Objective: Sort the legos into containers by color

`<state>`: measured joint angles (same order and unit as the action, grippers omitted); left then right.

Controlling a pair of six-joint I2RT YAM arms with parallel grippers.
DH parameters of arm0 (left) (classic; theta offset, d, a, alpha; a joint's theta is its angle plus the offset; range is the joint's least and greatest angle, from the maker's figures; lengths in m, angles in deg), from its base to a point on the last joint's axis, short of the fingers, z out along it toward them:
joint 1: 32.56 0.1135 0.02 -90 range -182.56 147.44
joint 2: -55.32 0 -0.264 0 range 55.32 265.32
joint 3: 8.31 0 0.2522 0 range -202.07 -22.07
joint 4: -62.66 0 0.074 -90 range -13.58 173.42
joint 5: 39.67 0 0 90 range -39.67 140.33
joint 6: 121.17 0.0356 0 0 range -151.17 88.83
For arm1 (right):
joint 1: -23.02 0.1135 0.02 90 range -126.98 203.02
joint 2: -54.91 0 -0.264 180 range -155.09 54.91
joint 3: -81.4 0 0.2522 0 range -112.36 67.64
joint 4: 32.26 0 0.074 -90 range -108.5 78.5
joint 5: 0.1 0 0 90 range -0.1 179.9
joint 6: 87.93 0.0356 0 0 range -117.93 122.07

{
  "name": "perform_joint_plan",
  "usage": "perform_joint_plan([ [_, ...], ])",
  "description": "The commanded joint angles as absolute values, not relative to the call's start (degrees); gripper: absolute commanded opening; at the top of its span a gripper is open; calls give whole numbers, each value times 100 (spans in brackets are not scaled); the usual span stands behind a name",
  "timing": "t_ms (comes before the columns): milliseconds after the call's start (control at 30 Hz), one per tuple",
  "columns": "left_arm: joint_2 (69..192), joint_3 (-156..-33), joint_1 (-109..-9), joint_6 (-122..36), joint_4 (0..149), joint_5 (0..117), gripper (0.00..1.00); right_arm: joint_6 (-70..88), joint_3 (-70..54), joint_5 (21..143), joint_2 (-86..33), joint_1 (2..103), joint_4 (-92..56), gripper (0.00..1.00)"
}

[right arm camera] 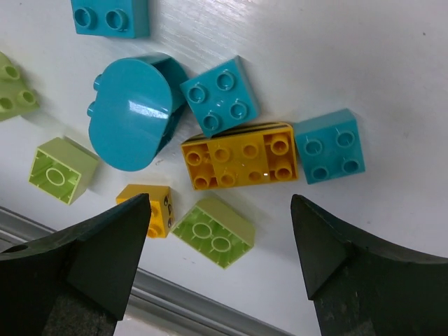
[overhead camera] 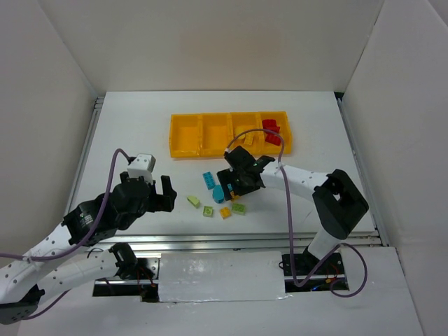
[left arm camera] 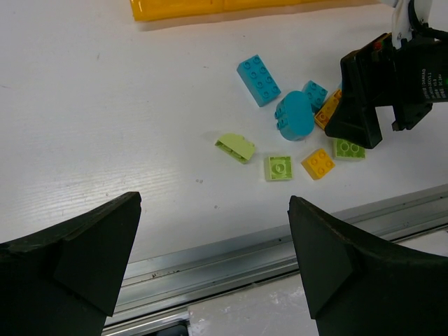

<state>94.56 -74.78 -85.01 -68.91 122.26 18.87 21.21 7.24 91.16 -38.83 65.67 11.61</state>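
Observation:
Loose legos lie in a cluster at the table's front middle: a long yellow brick [right arm camera: 238, 162], two cyan squares [right arm camera: 218, 96] [right arm camera: 329, 147], a rounded cyan piece [right arm camera: 133, 112], a small yellow brick [right arm camera: 150, 210] and an overturned pale green brick [right arm camera: 213, 231]. My right gripper [right arm camera: 220, 234] hangs open just above them, the long yellow brick below the gap, nothing held. A long cyan brick [left arm camera: 258, 80] and a pale green wedge [left arm camera: 235, 148] lie further left. My left gripper [left arm camera: 213, 210] is open and empty, left of the cluster. The orange-yellow containers [overhead camera: 186, 133] stand behind; red bricks [overhead camera: 271, 130] fill the rightmost.
A metal rail [left arm camera: 266, 245] runs along the table's front edge, just under my left gripper. White walls enclose the table on the left, back and right. The right arm's cable [overhead camera: 283, 210] loops over the front right.

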Motion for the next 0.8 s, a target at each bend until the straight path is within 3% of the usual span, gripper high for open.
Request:
perform_joint_plan([
  [0,9469,-7427,-8529,-6870,12124,1852,100,1965,612,9016,-4080,6661,840,88],
  [767,9417,-7410,-8538,-6809,12072,1966,100,1833,164,9649,-4942,6661,1112,90],
])
